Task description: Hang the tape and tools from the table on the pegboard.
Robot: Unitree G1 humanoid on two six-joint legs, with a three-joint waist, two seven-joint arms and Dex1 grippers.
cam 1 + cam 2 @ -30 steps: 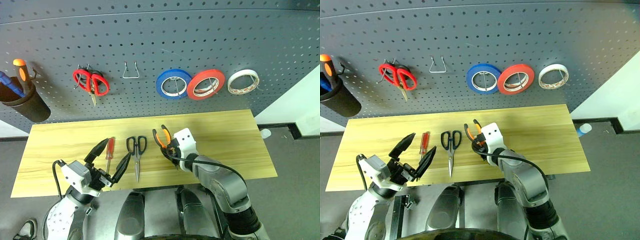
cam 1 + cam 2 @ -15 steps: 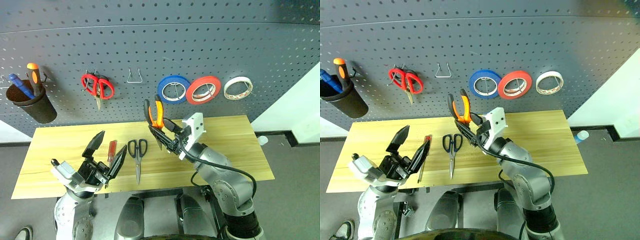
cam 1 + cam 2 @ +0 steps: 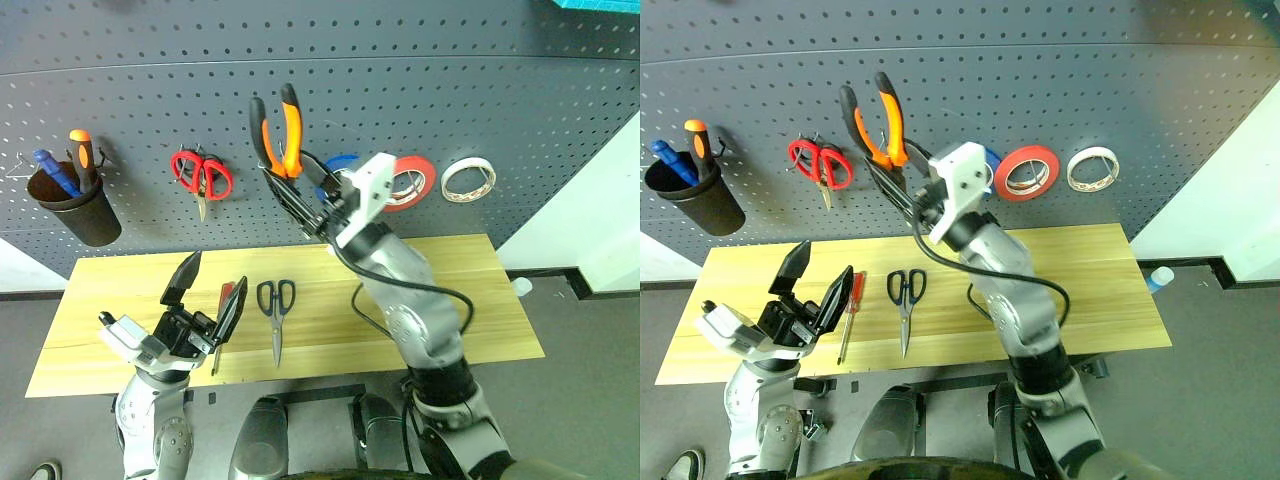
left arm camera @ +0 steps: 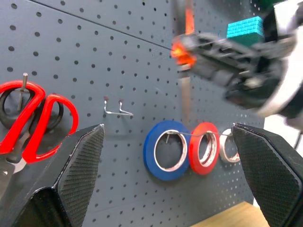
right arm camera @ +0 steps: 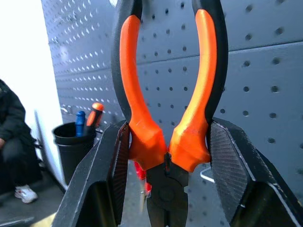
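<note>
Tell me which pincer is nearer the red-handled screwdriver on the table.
Left. The left pincer hangs open above the screwdriver at the table's near edge. The right pincer, shut on the pliers, is raised up at the pegboard.

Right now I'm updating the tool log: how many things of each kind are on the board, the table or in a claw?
Tape rolls: 3 (blue, red, whitish)
Scissors: 2 (red-handled, dark-handled)
Pliers: 1
Screwdriver: 1, not counting the tools in the cup
Total of these: 7
</note>
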